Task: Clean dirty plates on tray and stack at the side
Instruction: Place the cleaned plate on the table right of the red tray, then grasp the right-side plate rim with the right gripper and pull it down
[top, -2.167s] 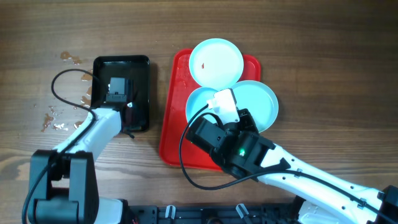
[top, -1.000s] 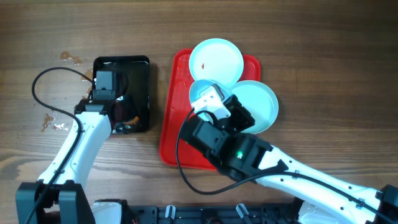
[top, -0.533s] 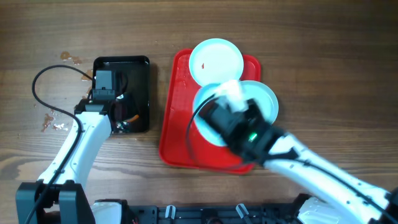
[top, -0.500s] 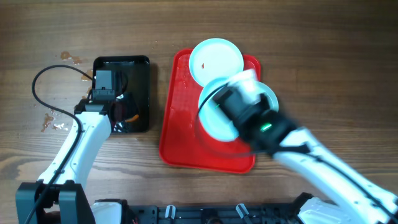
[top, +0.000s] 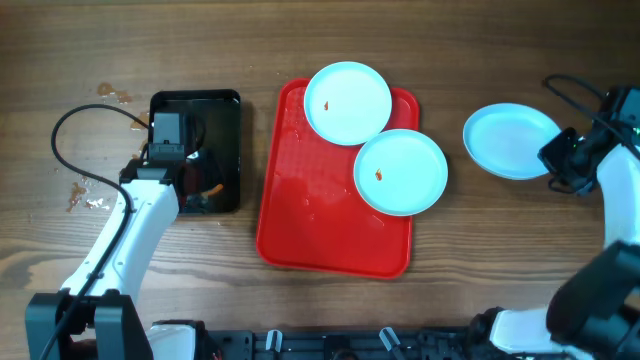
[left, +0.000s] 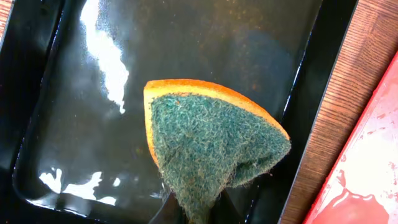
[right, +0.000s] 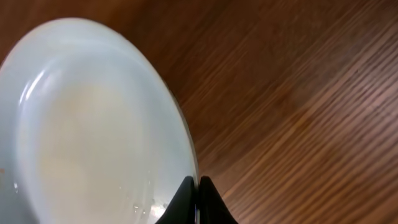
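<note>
close under my left wrist, the left gripper (left: 193, 211) pinches a green-and-orange sponge (left: 211, 143) over the wet black tray (left: 205, 43). at my right wrist, the right gripper (right: 196, 194) is clamped on the rim of one plate (right: 93, 124), out over bare wood to the right of the red tray (top: 320, 225); i can't tell if it rests there. farther in, a second plate (top: 400, 171) and a third plate (top: 347, 103) lie on that tray, edges touching, each with a small reddish spot.

Likely a robotics lab; wooden table (top: 500, 60); cabled robot arm (top: 135, 220).
</note>
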